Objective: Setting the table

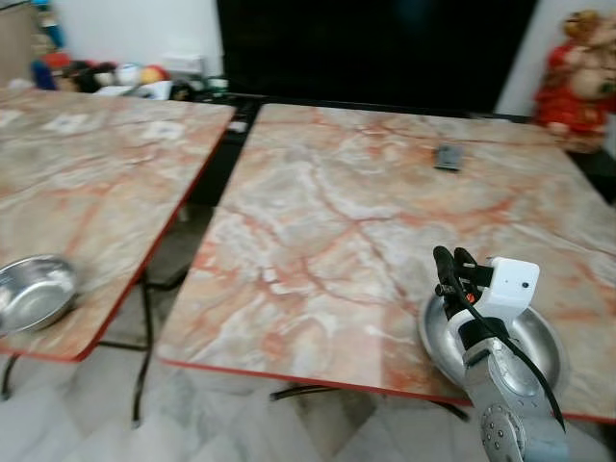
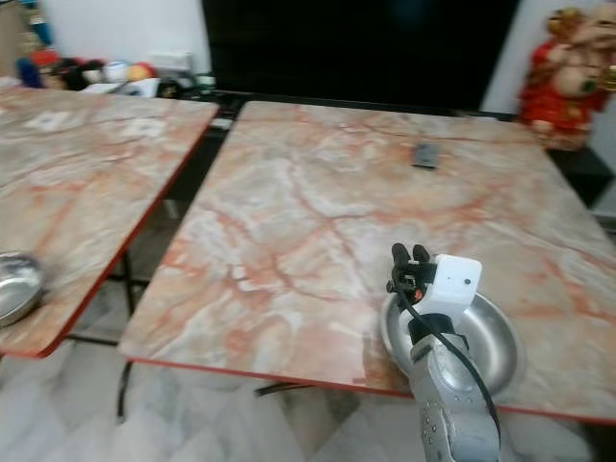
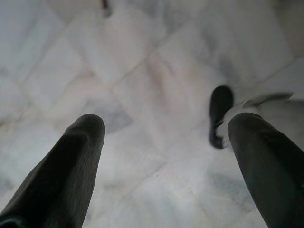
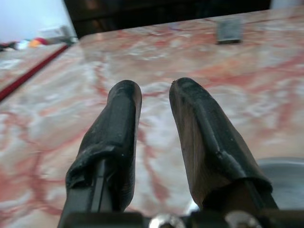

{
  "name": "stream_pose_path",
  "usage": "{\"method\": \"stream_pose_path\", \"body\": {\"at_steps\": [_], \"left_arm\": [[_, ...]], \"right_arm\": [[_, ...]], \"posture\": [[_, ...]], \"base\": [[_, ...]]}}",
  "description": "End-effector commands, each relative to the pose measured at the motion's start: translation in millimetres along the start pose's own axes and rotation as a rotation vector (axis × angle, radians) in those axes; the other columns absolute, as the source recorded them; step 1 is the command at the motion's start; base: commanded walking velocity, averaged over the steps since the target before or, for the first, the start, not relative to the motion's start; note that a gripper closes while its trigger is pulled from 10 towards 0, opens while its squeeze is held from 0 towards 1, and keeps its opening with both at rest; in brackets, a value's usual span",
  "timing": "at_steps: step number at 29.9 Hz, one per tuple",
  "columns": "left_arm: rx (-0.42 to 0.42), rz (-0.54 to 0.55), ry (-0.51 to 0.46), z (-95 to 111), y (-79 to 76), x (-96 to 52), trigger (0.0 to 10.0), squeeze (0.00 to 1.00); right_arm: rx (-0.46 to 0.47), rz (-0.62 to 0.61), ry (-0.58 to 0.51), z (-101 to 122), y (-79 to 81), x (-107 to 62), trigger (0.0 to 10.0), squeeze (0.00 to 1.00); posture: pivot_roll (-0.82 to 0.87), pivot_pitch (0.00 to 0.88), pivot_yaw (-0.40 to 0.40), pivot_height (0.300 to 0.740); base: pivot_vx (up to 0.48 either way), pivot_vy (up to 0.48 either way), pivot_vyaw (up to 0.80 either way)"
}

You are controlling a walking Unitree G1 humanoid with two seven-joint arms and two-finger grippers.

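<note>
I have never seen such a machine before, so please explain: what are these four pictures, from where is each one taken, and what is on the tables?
This is a humanoid robot setting a table. Two pictures come from its head, looking down at two marble-patterned tables. The right end effector hovers above a steel bowl near the table's front edge, fingers slightly apart, holding nothing. Another steel bowl sits on the left table, and a small dark object lies further back. The other two pictures come from wrist cameras. The left end effector hangs open over the floor.

Red-gold figurine (image 1: 580, 77) far right, small dark flat obj, maybe remote (image 1: 449, 157), toys (image 1: 115, 75) far left.
</note>
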State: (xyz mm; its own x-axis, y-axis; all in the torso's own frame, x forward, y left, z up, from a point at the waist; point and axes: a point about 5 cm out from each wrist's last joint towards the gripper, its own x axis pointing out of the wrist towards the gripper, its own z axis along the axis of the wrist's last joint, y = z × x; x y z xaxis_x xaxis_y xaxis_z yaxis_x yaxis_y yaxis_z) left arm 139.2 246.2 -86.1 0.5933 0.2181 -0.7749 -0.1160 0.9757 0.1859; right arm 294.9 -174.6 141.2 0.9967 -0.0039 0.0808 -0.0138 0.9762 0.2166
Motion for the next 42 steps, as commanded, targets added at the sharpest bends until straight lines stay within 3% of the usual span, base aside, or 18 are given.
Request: {"method": "stream_pose_path", "body": {"at_steps": [1, 11, 27, 42], "left_arm": [[-0.011, -0.003, 0.01, -1, -1.3, 0.1, 10.0, 0.0], [0.002, -0.013, 0.02, -2, -1.9, 0.3, 10.0, 0.0], [-0.003, -0.012, 0.062, -10, -2.7, -1.5, 10.0, 0.0], [-0.007, -0.012, 0.065, -11, -4.4, -1.8, 10.0, 0.0]], "right_arm": [[0.007, -0.035, -0.004, -2, -7.5, -2.3, 10.0, 0.0], [0.041, -0.048, -0.013, -2, -2.6, 1.7, 10.0, 0.0], [0.06, 0.031, -0.011, -5, 21.4, 6.8, 10.0, 0.0], [0.059, 0.029, -0.008, -8, 23.2, 7.4, 10.0, 0.0]], "posture": [[-0.03, 0.08, -0.002, 0.74], [-0.02, 0.08, 0.002, 0.74], [-0.02, 0.06, -0.008, 0.74], [-0.02, 0.045, -0.006, 0.74]], "base": [[0.0, 0.277, 0.0], [0.0, 0.437, 0.0], [0.0, 0.461, 0.0], [0.0, 0.46, 0.0]]}}
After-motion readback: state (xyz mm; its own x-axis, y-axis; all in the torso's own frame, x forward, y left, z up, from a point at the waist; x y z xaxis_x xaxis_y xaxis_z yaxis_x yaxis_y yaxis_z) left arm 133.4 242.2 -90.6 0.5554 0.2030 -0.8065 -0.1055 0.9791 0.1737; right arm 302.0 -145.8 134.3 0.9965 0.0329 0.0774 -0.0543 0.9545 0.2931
